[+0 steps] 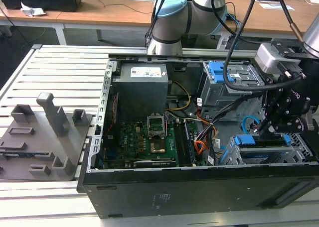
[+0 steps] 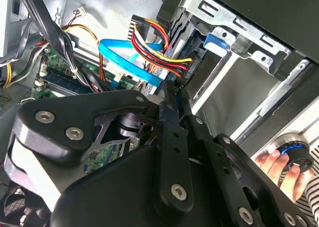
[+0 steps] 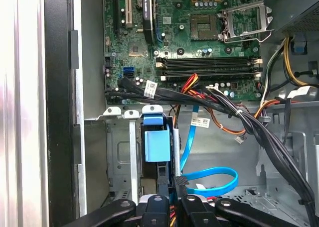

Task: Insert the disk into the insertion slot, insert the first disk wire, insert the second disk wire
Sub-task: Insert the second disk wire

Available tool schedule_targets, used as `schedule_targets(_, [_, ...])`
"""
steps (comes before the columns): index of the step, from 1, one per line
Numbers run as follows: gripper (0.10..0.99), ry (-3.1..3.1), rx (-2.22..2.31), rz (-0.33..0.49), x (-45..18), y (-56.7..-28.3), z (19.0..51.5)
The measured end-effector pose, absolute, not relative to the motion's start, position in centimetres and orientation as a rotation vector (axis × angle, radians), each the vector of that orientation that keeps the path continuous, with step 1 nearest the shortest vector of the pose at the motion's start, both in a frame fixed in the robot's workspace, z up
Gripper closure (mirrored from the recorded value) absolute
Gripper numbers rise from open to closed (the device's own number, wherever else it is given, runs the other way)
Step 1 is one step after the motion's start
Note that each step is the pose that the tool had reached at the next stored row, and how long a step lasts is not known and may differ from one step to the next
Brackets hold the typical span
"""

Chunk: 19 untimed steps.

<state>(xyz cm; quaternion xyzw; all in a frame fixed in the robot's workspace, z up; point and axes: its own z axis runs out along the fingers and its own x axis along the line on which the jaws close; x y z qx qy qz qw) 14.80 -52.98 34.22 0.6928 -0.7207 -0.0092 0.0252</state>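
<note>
The disk (image 1: 262, 148) is seen resting in the insertion slot (image 1: 299, 152). The pincer (image 3: 172, 187) is closed on a wire plug (image 3: 180, 181) beside it. A wire step seems underway; careful lining up is needed.

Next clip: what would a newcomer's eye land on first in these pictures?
The open computer case with its green motherboard dominates the exterior view, lying on a slatted metal table. At the exterior view's right, the black gripper reaches down to the blue-framed disk in the drive cage. In the first wrist view, a bright blue flat cable loops beside the gripper.
</note>
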Motion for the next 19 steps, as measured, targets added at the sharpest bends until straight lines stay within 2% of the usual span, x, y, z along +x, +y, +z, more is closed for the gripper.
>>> schedule_targets(19, [0.925, -2.218, 2.132, -0.005, 14.82, -53.23, 34.46])
